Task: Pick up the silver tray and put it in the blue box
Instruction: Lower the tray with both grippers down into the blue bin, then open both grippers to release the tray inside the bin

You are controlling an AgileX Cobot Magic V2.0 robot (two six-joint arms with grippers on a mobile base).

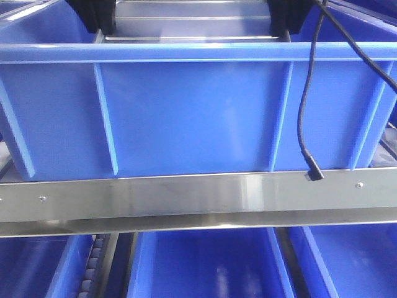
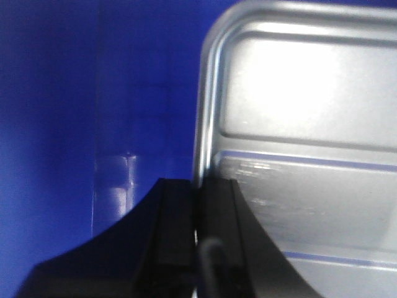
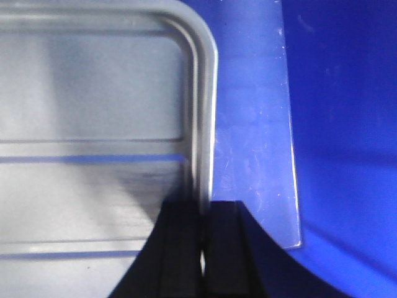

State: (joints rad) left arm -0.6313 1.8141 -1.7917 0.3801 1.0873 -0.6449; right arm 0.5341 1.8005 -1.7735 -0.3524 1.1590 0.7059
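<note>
Steel shelf rail (image 1: 186, 198), screws showing; lower blue bins (image 1: 205, 267) beneath

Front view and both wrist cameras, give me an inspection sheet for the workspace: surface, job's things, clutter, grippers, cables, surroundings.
Surface: rack shelf fronted by a steel rail with screws; the box stands behind it.
Job's things: silver tray shows just beyond the near lip of the blue box, with blue plastic below it in both wrist views; whether it touches the box floor cannot be told.
Clutter: nothing seen.
Grippers: left gripper shut on the tray's left rim; right gripper shut on its right rim.
Cables: black cable hangs across the box's right front, its plug end loose at the rail.
Surroundings: more blue bins on the level below.
</note>
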